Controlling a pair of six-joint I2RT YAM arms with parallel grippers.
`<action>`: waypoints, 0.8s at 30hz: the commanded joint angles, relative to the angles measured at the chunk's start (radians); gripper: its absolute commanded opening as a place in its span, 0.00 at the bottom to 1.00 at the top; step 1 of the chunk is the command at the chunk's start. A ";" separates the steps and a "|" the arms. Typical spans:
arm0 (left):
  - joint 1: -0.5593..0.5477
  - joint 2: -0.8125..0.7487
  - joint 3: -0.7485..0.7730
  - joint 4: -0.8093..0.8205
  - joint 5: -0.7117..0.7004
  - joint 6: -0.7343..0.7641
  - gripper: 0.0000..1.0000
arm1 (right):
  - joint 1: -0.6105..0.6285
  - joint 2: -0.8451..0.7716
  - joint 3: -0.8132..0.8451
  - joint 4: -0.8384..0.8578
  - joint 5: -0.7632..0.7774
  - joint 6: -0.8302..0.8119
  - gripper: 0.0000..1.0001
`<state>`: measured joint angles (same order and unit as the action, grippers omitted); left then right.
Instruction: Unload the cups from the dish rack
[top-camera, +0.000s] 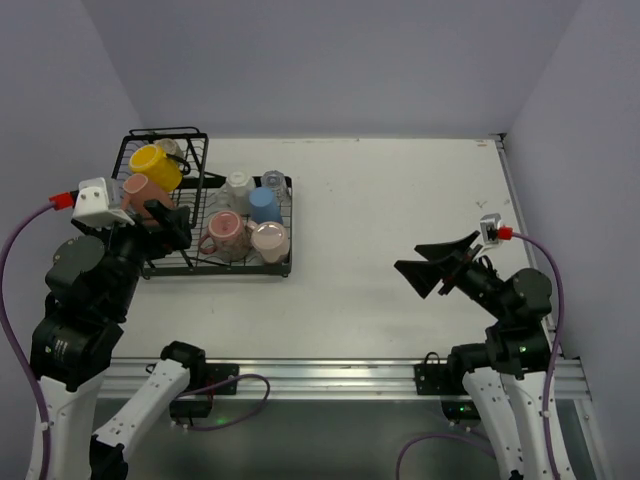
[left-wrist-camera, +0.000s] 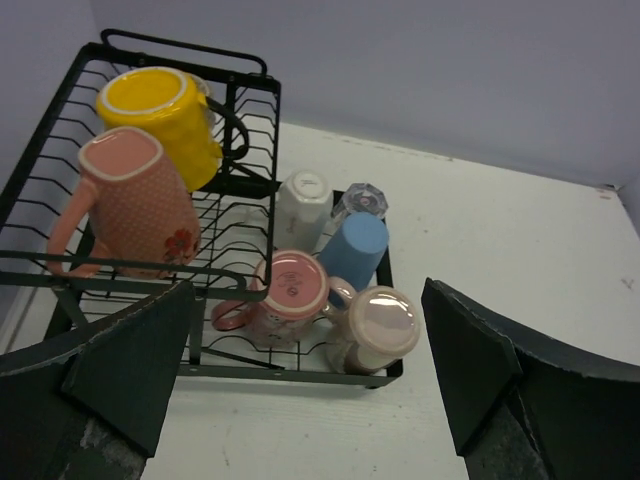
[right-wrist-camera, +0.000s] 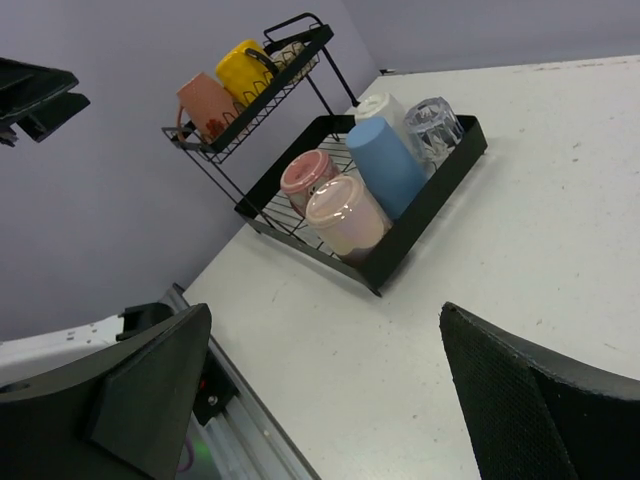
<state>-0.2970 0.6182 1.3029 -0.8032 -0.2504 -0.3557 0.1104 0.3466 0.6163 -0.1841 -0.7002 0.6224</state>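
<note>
Probably a robotics lab: bare white table (top-camera: 400, 200), plain lavender walls (top-camera: 330, 60), aluminium rail (top-camera: 330, 372).

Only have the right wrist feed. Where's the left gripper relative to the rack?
Observer: The left gripper hovers at the near edge of the rack's taller section, right beside the pink cup lying there.
Operator: Open? Holding anything?
Observer: Open wide, with nothing between its fingers.
Operator: Pink mug on the flat tray part, which way is its handle?
Observer: The pink mug sits upside down. Its handle sticks out toward the taller section, on the side your view hides.
</note>
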 joint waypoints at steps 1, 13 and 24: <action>-0.004 0.040 0.044 -0.065 -0.162 0.047 1.00 | 0.018 0.028 -0.015 0.044 -0.018 0.026 0.99; -0.002 0.322 0.185 -0.126 -0.408 0.070 1.00 | 0.244 0.147 -0.021 0.069 0.217 -0.076 0.99; 0.203 0.589 0.378 -0.094 -0.202 0.071 1.00 | 0.256 0.106 -0.049 0.049 0.234 -0.099 0.99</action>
<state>-0.1352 1.1759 1.6043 -0.9134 -0.5224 -0.2787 0.3592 0.4709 0.5762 -0.1570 -0.4885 0.5438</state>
